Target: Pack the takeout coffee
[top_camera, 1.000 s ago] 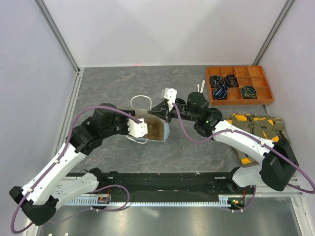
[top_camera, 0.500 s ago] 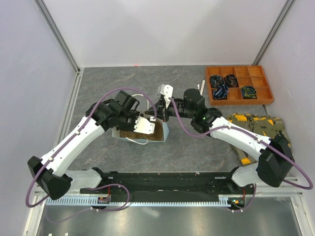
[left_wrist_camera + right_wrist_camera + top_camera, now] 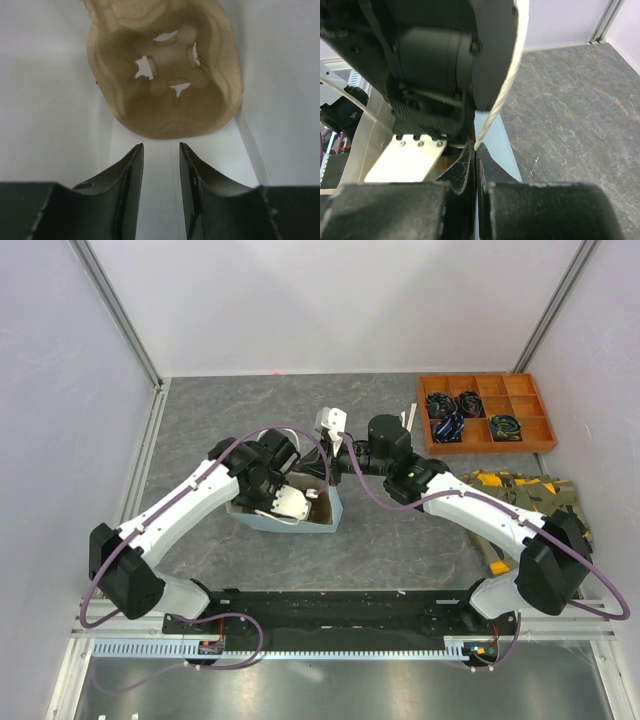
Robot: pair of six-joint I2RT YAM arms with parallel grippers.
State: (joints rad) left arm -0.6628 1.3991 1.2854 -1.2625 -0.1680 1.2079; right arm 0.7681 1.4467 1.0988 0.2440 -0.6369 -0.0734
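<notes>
Judging by the views, packing is unfinished: the carrier point(image 3: 165, 75) is seated in the bag point(image 3: 300, 526), faced by the part-open, empty left gripper point(image 3: 161, 147); the handle point(image 3: 502, 90) is pinched by the right gripper point(image 3: 476, 150); no coffee is seen.

Tan carrier point(image 3: 165, 85), light-blue bag point(image 3: 280, 522), white handle point(image 3: 501, 97).

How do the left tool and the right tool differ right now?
The left tool has its jaws apart and empty; the right tool is shut on the white handle of the bag. The left tool reaches inside the bag, facing the cup carrier; the right tool is outside it. Both are black.
</notes>
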